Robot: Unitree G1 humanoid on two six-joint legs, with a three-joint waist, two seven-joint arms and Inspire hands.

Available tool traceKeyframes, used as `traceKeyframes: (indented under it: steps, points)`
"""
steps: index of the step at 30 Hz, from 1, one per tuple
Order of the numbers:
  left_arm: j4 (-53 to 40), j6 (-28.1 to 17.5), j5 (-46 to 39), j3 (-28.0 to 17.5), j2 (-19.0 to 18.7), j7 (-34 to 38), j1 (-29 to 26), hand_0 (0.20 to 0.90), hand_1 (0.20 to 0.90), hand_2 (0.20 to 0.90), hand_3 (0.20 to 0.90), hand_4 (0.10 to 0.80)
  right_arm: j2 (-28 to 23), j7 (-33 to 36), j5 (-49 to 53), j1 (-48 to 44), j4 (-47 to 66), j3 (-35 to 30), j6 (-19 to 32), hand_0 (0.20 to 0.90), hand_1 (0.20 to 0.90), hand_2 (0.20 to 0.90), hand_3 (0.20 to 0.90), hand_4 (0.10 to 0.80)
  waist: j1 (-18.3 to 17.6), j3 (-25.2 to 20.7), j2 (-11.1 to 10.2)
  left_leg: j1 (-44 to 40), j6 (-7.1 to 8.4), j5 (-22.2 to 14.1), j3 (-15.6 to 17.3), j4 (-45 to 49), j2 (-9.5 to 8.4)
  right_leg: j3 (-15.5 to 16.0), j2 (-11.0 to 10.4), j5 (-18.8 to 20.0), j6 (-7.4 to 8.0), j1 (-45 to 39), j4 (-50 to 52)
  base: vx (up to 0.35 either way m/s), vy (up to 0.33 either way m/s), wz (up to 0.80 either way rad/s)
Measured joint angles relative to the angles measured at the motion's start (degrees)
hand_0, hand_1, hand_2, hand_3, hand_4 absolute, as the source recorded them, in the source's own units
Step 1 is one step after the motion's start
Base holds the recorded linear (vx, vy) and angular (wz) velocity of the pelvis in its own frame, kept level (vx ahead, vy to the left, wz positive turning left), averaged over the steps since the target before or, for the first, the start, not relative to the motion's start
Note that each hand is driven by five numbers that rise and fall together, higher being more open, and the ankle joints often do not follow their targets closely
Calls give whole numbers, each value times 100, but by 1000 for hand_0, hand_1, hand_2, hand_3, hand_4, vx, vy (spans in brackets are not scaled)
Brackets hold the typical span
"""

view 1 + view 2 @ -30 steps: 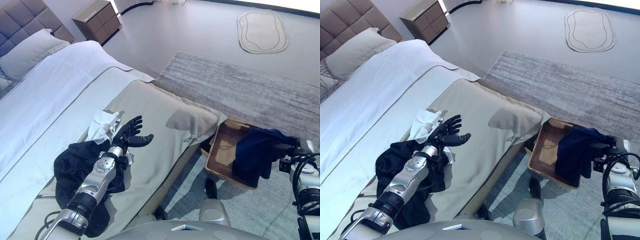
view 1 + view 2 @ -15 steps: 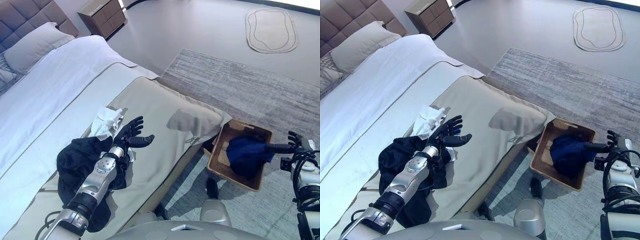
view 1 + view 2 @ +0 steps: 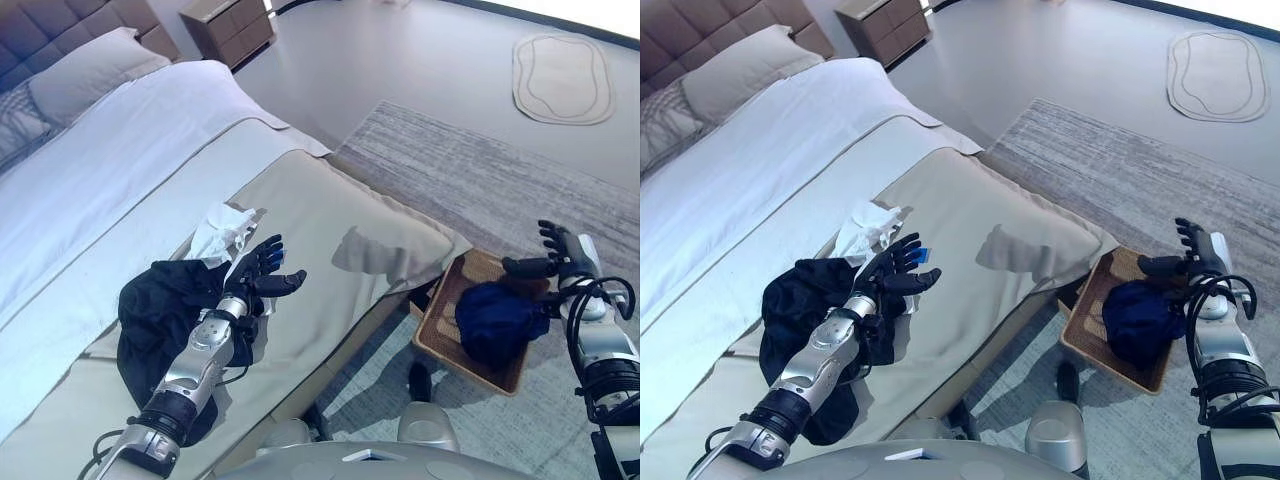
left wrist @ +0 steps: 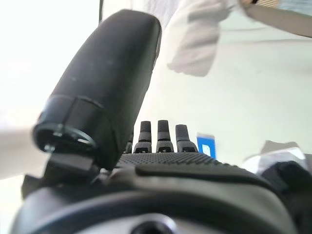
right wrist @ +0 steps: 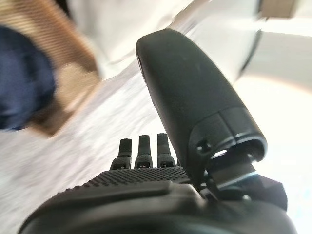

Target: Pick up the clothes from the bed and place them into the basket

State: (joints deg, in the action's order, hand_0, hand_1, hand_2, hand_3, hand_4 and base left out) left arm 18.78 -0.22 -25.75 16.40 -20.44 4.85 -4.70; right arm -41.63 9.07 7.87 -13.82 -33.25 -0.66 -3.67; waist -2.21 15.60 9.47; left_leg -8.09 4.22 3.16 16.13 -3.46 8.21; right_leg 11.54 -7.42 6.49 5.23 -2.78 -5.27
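Since the earlier frame our right hand has released the navy garment into the wicker basket and lifted empty, fingers spread, while our left hand hovers open over black clothes and may snag them.

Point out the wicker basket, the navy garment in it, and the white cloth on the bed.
wicker basket (image 3: 432, 335): left eye view, on its near-left rim.
navy garment (image 3: 495, 320): left eye view, middle of the bundle.
white cloth (image 3: 868, 228): right eye view, centre of the crumpled cloth.
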Motion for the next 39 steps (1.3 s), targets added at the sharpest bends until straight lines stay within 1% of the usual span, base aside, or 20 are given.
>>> traceKeyframes:
  steps: [2,5,6,7,9,14,18,22,24,26,27,28,29,30,31,32,33,34,36,39]
  points:
    - [0,0,1,-163,34,58,164,900,900,900,900,800,40,-36,3,-2,145,127,7,900,900,900,900,800,97,15,-66,10,7,5,-136,21,6,105,0,0,-2,-84,0,-8,-1,35]
    - [5,1,1,-357,41,211,275,900,900,900,900,800,191,4,7,-26,353,181,8,900,900,900,900,800,268,-10,-195,186,59,115,-264,78,16,426,-46,-18,21,-150,1,-89,66,54]
    - [44,1,1,-369,39,251,215,900,900,900,900,800,253,104,5,-54,416,197,8,900,900,900,900,800,264,-16,-281,379,64,215,-209,208,-24,656,-142,-18,22,-159,2,16,127,91]
    - [96,1,1,-365,47,252,148,900,900,900,900,800,258,177,3,-84,460,234,9,900,900,900,900,800,266,-33,-315,512,-26,289,-106,234,-50,858,-239,-25,29,-177,2,71,120,88]
    - [144,-1,2,-367,51,267,124,900,900,900,900,800,338,309,5,-266,458,348,7,900,900,900,900,800,296,-32,-317,561,-50,284,-99,172,-108,1046,-252,-74,77,-253,3,109,105,71]
    - [264,1,105,-393,42,382,273,900,900,900,900,800,768,429,-5,-530,754,679,7,900,900,900,900,800,626,-78,-428,424,-63,294,-181,-87,-246,1211,-319,-90,101,-399,4,97,106,26]
    - [206,2,114,-626,-42,460,463,900,900,900,900,800,1220,623,-49,-531,797,886,-30,900,900,900,900,800,829,-193,-686,397,-79,332,-416,-160,-374,1442,-403,-97,109,-546,4,193,139,26]
    - [90,6,115,-887,-161,507,475,900,900,900,900,800,1385,840,-254,-747,794,1084,-68,900,900,900,900,800,1045,-288,-881,478,-88,328,-558,-157,-434,1599,-456,-99,108,-554,67,145,152,25]
    - [79,10,117,-889,-182,487,460,900,900,900,900,800,1388,932,-375,-888,782,1122,-69,900,900,900,900,800,1034,-315,-819,593,-245,196,-696,-60,-410,1577,-589,-103,120,-328,734,159,64,41]
    - [51,11,122,-885,-192,465,444,900,900,900,900,800,1324,967,-470,-911,782,1167,-69,900,900,900,900,800,992,-307,-759,571,-343,151,-870,5,-379,1506,-760,-161,153,-22,1581,129,-122,51]
    - [34,11,133,-868,-306,447,435,900,900,900,900,800,1306,963,-488,-904,783,1210,-68,900,900,900,900,800,937,-293,-760,483,-406,192,-1177,-61,-345,1149,-821,-551,191,292,2280,75,-172,56]
    - [35,11,145,-866,-379,445,422,900,900,900,900,800,1304,961,-511,-911,784,1247,-68,900,900,900,900,800,884,-297,-772,487,-434,216,-1304,-99,-344,928,-708,-649,219,344,2269,61,-285,90]
    - [42,13,170,-863,-515,459,353,900,900,900,900,800,1299,940,-582,-979,784,1298,-76,900,900,900,900,800,819,-266,-797,545,-466,263,-1513,-123,-378,627,-513,-667,244,409,1967,3,-208,73]
    - [41,13,179,-863,-559,468,318,900,900,900,900,800,1290,935,-634,-1031,789,1331,-103,900,900,900,900,800,825,-275,-823,600,-484,263,-1606,-122,-421,552,-452,-667,244,501,1838,45,-310,94]
    - [48,20,226,-834,-617,503,147,900,900,900,900,800,1229,926,-735,-1243,792,1421,-222,900,900,900,900,800,787,-255,-867,784,-531,299,-1832,-106,-492,285,-216,-662,240,655,1458,40,-221,97]
    - [46,21,237,-819,-637,487,37,900,900,900,900,800,1191,884,-732,-1345,791,1459,-313,900,900,900,900,800,741,-228,-876,891,-546,325,-1996,-95,-582,253,-133,-644,220,655,1145,6,-224,119]
    - [45,22,251,-799,-630,477,-28,900,900,900,900,800,1154,786,-734,-1387,789,1478,-388,900,900,900,900,800,778,-192,-937,904,-529,362,-2063,-105,-711,245,-122,-574,142,548,891,-58,-118,107]
    - [41,22,254,-792,-532,478,-3,900,900,900,900,800,1080,696,-760,-1417,775,1543,-444,900,900,900,900,800,833,-174,-841,921,-468,404,-2151,-102,-712,338,-106,-447,-8,412,725,-76,-87,68]
    - [-22,4,253,-772,-501,458,84,900,900,900,900,800,871,523,-861,-1591,744,1820,-507,900,900,900,900,800,1048,-139,-712,1066,-409,400,-2048,-67,-593,520,26,-340,-111,346,435,-76,-42,38]
    - [4,1,246,-746,-488,387,148,900,900,900,900,800,778,351,-1098,-2026,342,2123,-551,900,900,900,900,800,1266,-83,-674,1284,-157,550,-2119,-60,-493,808,181,-282,-160,338,211,-62,26,35]
